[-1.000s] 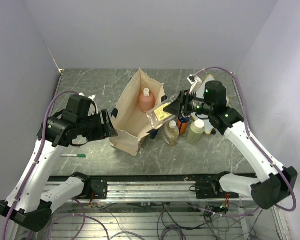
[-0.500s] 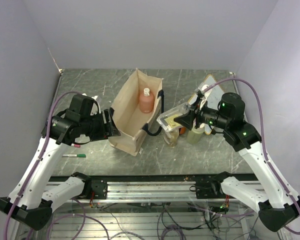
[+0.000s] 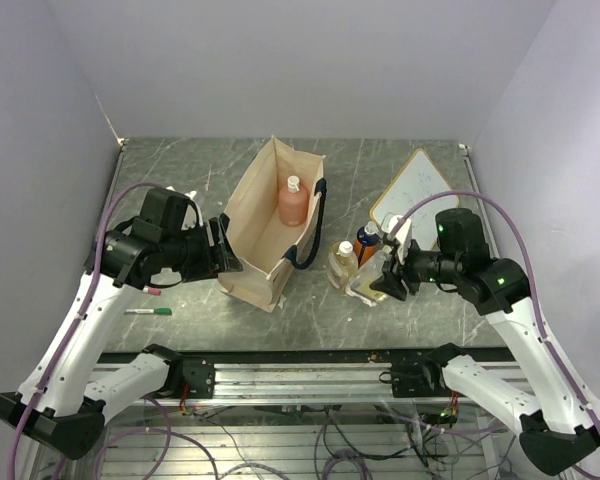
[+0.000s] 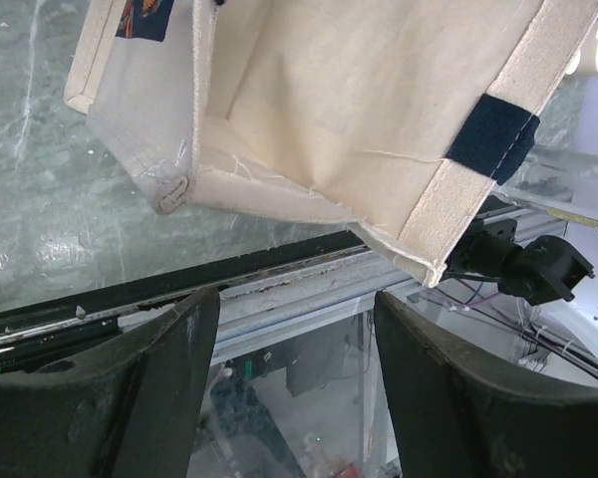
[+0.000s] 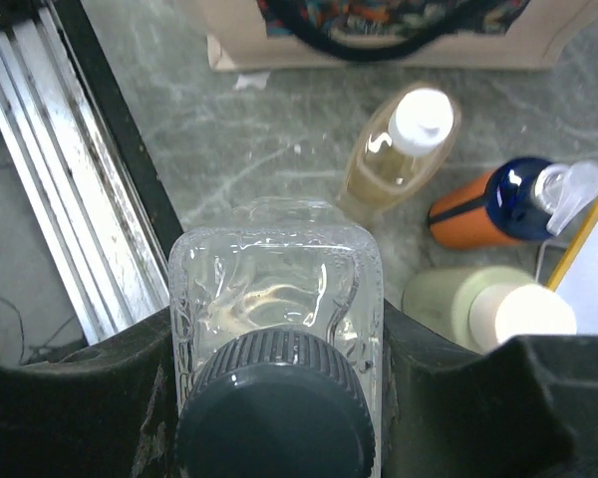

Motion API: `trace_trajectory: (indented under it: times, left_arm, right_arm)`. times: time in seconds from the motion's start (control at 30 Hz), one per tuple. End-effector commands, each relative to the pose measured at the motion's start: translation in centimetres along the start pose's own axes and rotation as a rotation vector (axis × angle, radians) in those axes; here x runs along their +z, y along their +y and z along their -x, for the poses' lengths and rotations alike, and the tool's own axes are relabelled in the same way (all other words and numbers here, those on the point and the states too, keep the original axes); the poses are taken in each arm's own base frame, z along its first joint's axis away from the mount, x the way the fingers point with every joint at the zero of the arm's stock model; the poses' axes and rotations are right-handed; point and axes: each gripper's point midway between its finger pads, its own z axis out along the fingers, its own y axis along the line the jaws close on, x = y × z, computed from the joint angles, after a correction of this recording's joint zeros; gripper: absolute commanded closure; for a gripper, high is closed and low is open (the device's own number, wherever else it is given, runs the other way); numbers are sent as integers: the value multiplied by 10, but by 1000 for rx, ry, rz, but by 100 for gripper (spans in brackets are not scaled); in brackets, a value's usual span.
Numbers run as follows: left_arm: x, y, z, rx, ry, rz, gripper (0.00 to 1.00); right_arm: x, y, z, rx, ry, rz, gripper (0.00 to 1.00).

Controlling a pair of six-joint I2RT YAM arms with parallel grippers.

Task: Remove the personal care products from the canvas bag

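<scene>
The beige canvas bag lies open on the table, and the pink bottle stands inside it. My left gripper is open beside the bag's near left corner; its wrist view shows the bag's near end above the spread fingers with nothing between them. My right gripper is shut on the clear squarish dark-capped bottle, held low right of the bag. Next to it stand the yellowish bottle, the orange bottle and the pale bottle.
A wood-framed whiteboard lies at the back right. A green marker and a red marker lie near the left arm. The metal rail runs along the table's near edge.
My right gripper has carried the clear squarish bottle from the bag's mouth to the right and down beside the other bottles. The left gripper has barely moved.
</scene>
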Motion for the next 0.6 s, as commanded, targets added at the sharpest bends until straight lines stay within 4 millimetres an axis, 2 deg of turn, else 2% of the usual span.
trace_trajectory:
  times: [0.0, 0.07, 0.13, 0.27, 0.33, 0.47, 0.57]
  left_arm:
    - [-5, -10, 1, 17, 14, -39, 27]
    - [-4, -15, 4, 8, 10, -60, 27]
    - [-1, -19, 10, -2, -12, -80, 27]
    - [1, -26, 19, -1, -12, -86, 27]
    - [2, -24, 22, 26, -8, -63, 27]
    - [3, -14, 22, 42, 4, -5, 27]
    - [3, -19, 27, 29, -8, -19, 27]
  right_arm:
    - [-11, -7, 4, -100, -23, -63, 100]
    - [-10, -11, 1, -148, -18, -75, 100]
    - [-5, -15, -12, -222, 27, -70, 100]
    - [15, -13, -60, -328, 170, 44, 100]
    - [23, -12, -75, -357, 205, 82, 100]
    - [38, -27, -90, -370, 187, -5, 100]
    - [55, -22, -99, -352, 143, 31, 100]
